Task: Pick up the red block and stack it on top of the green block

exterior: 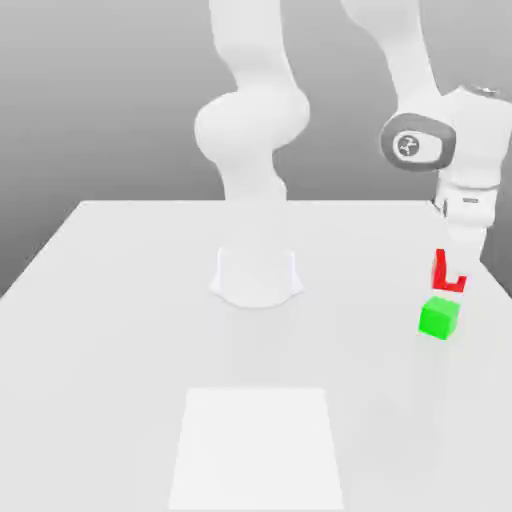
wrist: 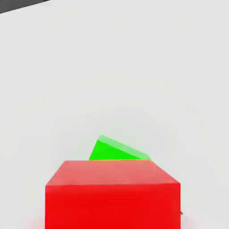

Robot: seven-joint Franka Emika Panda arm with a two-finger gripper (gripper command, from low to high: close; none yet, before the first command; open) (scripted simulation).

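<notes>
At the exterior view's right, my gripper (exterior: 456, 272) is shut on the red block (exterior: 446, 277), whose faces peek out around the white fingers. The red block hangs just above the green block (exterior: 439, 317), which rests on the table, with a small gap between them. In the hand view the red block (wrist: 112, 194) looms close, and it covers most of the green block (wrist: 117, 151) beyond it, leaving one green corner and top face showing.
The arm's white base (exterior: 256, 275) stands mid-table. A paler square patch (exterior: 257, 445) lies on the white table (exterior: 110, 300) toward the front. The green block sits close to the table's edge at the exterior view's right.
</notes>
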